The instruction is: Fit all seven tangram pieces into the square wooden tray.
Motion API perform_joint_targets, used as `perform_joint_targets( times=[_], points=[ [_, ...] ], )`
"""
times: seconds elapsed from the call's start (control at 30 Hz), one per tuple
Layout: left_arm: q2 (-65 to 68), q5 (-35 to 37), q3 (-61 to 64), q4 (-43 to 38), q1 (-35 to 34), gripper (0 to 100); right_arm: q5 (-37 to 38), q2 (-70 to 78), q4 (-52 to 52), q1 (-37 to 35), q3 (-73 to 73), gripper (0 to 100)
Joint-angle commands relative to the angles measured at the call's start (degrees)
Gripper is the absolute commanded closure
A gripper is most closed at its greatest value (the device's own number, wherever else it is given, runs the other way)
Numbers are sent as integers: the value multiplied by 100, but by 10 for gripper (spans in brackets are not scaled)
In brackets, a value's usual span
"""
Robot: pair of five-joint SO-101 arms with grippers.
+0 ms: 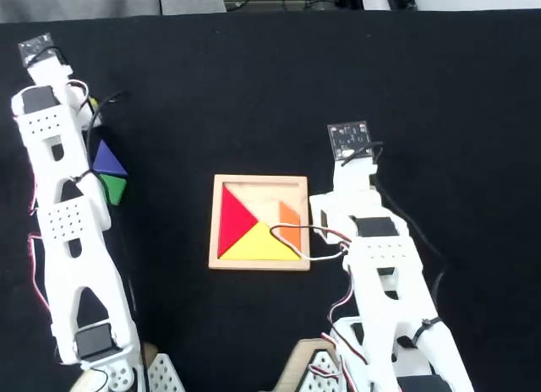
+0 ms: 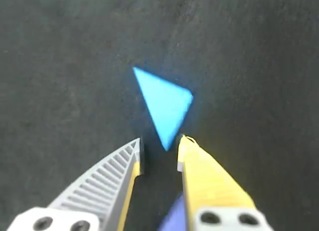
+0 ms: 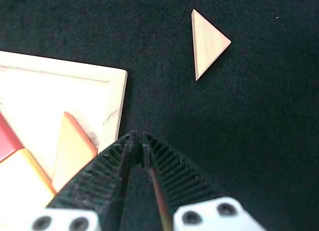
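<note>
High view: square wooden tray (image 1: 254,179) holds red triangle (image 1: 234,219), yellow triangle (image 1: 258,244) and orange piece (image 1: 289,213); blue piece (image 1: 108,159) and green piece (image 1: 112,187) sit beside the left arm. Left wrist: left gripper (image 2: 159,145) slightly open, empty, light blue triangle (image 2: 164,104) just ahead, one corner between the fingertips. Right wrist: right gripper (image 3: 138,141) closed on nothing, just beside the tray rim, bare wood triangle (image 3: 207,42) farther ahead

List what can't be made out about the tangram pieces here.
High view: the left arm covers part of the blue piece and green piece; full shapes unclear.
High view: yellow speck beside that arm, too small to identify.
Left wrist view: bluish blur by the left gripper, cut off by the edge.
Right wrist view: the right gripper covers part of the orange piece.
</note>
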Motion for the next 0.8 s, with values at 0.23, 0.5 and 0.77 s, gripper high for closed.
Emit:
perform_joint_targets(
  times=[0.23, 0.5, 0.77],
  points=[
    [-1688, -237, -286, 800, 84, 866, -9, -180, -97, 62, -57, 982],
    [-633, 1231, -101, -703, 84, 732, 0, -180, -97, 62, -48, 982],
    [-62, 2101, -119, -985, 66, 711, 0, -180, -97, 62, -40, 982]
  ],
)
